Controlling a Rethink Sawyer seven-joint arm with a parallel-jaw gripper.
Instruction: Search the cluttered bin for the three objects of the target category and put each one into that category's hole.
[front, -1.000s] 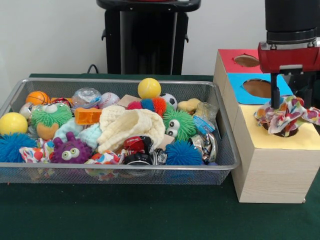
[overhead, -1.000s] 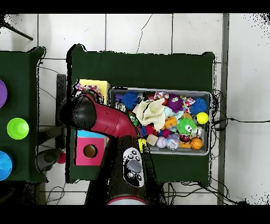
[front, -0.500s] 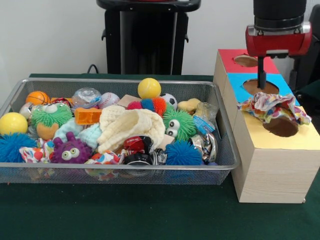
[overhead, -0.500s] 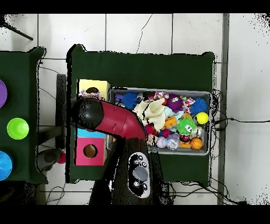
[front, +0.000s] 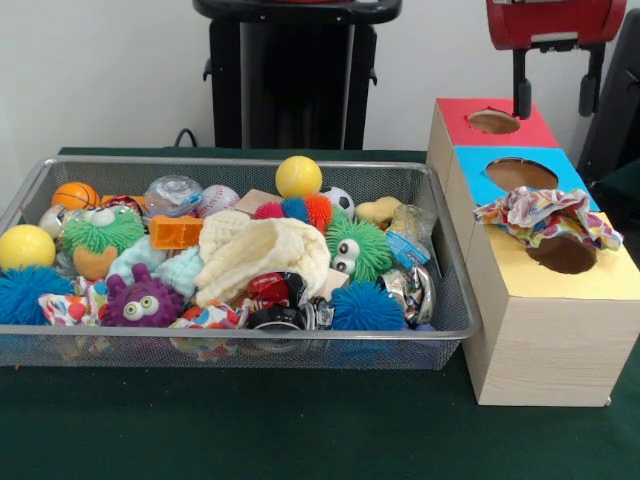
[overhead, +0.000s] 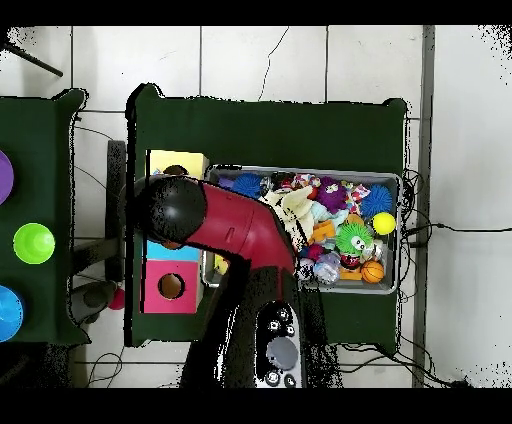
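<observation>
My gripper (front: 556, 95) is open and empty, above the boxes, apart from everything. One printed cloth piece (front: 545, 214) lies draped on the yellow top, over the far rim of the hole (front: 566, 254), not down inside it. Two more printed cloth pieces (front: 64, 306) (front: 206, 318) lie at the near edge of the wire-mesh bin (front: 230, 162) among the toys. In the overhead view my red arm (overhead: 225, 225) hides the gripper and part of the boxes. The yellow top (overhead: 178, 160) and the bin (overhead: 402, 232) show.
The bin holds a cream knitted cloth (front: 262, 255), a mint knitted cloth (front: 180, 270), spiky rubber toys, balls and cans. The blue-topped box (front: 520, 176) and red-topped box (front: 492, 122) stand behind the yellow one. The black pedestal (front: 292, 70) is behind the bin.
The gripper let go of the printed cloth at the yellow box's hole, then rose and drew back toward the red box. The cloth stays draped over the hole's rim.
</observation>
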